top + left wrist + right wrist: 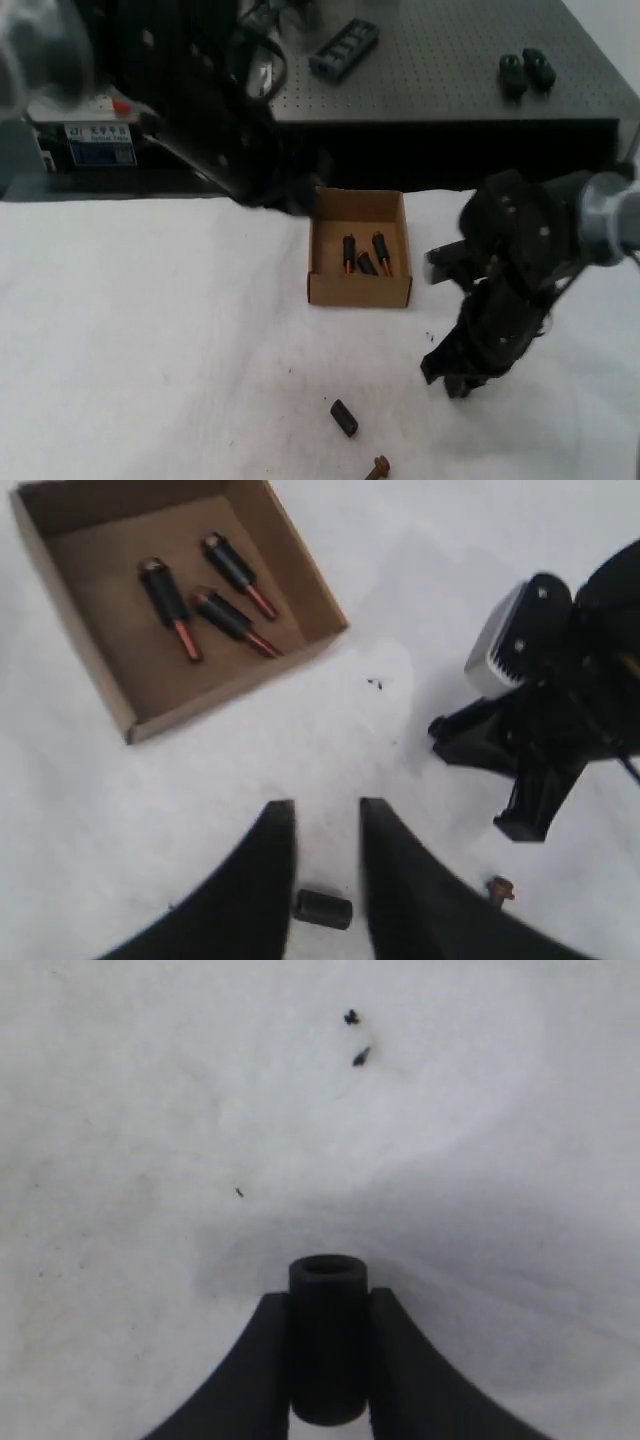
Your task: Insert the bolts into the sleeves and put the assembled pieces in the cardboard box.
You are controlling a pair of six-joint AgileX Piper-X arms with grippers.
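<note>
The cardboard box (323,287) stands mid-bench, and three assembled pieces (365,254) lie inside it; in the left wrist view they are black sleeves with orange bolts (172,598). My right gripper (328,1298) is shut on a black sleeve (328,1345), held just above the white cloth with its hollow end facing the camera. In the high view this gripper (455,378) hangs low, right of the box. A loose sleeve (344,417) and a loose bolt (378,467) lie on the cloth near the front edge. My left gripper (325,805) is open and empty, high above that loose sleeve (322,908).
White cloth covers the bench. Behind it is a dark perforated table with a black tray (344,47) and two dark green parts (525,70). The left arm (225,130) rises at the back left. Small dark specks (355,1038) dot the cloth.
</note>
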